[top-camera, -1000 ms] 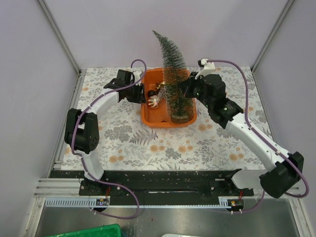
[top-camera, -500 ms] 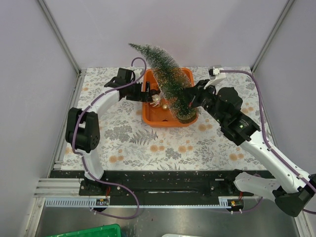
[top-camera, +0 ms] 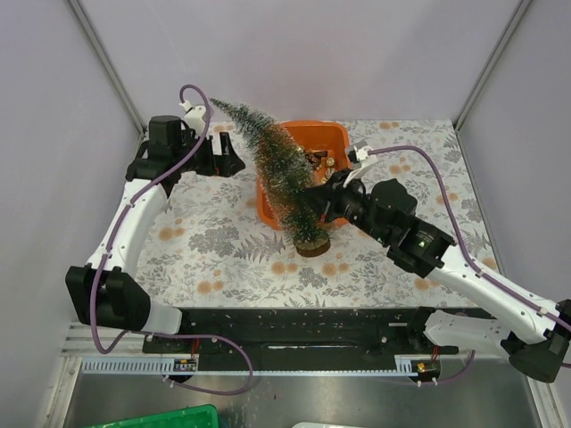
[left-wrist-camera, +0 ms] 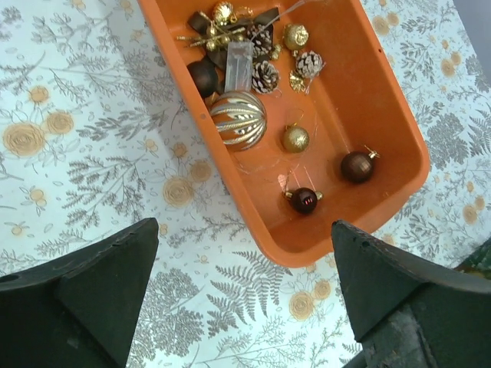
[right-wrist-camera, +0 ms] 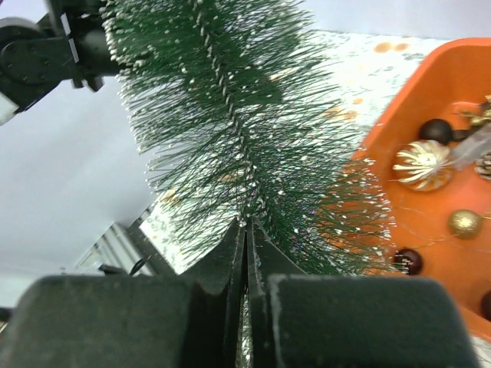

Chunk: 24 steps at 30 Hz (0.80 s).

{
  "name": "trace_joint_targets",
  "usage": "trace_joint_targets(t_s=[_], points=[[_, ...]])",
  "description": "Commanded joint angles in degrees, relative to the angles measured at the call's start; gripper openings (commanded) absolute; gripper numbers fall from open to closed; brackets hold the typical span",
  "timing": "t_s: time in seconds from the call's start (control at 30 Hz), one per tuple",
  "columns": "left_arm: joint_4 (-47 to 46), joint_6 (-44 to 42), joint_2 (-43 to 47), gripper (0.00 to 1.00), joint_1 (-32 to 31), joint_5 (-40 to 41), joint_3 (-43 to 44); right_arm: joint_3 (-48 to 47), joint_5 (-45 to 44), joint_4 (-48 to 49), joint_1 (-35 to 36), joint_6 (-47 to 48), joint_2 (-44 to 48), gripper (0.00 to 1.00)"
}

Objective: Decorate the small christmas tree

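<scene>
The right pincer is clamped tight on the wire stem of the small christmas tree, low down near its base. The tree leans hard, its tip out past the left side of the orange tray and its round base just off the tray's near edge. Whether it touches the desk, I can't tell. Left of the tray, the left pincer hangs spread wide with nothing in it.

My read: this is the set-up step. The tree is out of the tray but not yet standing, with no ornament on it that I can see. Next it needs tipping upright and its base seated flat on the desk beside the tray, then a fine pinch on an ornament's loop.

The count: one tree, one tray, two pincers. In the tray there are one large gold ribbed bauble, two small gold balls, three dark balls and at least two frosted pinecones. A gold tangle at the far end is too jumbled to count.
</scene>
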<state>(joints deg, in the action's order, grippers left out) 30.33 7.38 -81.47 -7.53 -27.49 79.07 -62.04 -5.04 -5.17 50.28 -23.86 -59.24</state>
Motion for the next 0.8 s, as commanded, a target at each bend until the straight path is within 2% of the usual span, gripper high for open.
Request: trace_joint_targets(t_s=[0.0,0.33,0.6,0.77], points=[[1.93,0.53,2.80,0.99,2.34,-3.45,-3.30,2.00,-0.15,7.54,4.73,-1.37,0.44,0.00],[3.42,-0.26,8.78,0.99,4.81,-7.23,-6.64,7.89,-3.92,10.26,12.29,-1.37,-1.93,0.00],[3.16,0.09,12.21,0.99,4.89,-9.07,-7.70,15.72,-5.51,20.19,14.23,-0.32,-4.56,0.00],[4.04,-1.31,14.49,0.99,4.98,-9.87,-8.66,16.69,-8.40,20.03,15.46,2.14,-6.06,0.00]])
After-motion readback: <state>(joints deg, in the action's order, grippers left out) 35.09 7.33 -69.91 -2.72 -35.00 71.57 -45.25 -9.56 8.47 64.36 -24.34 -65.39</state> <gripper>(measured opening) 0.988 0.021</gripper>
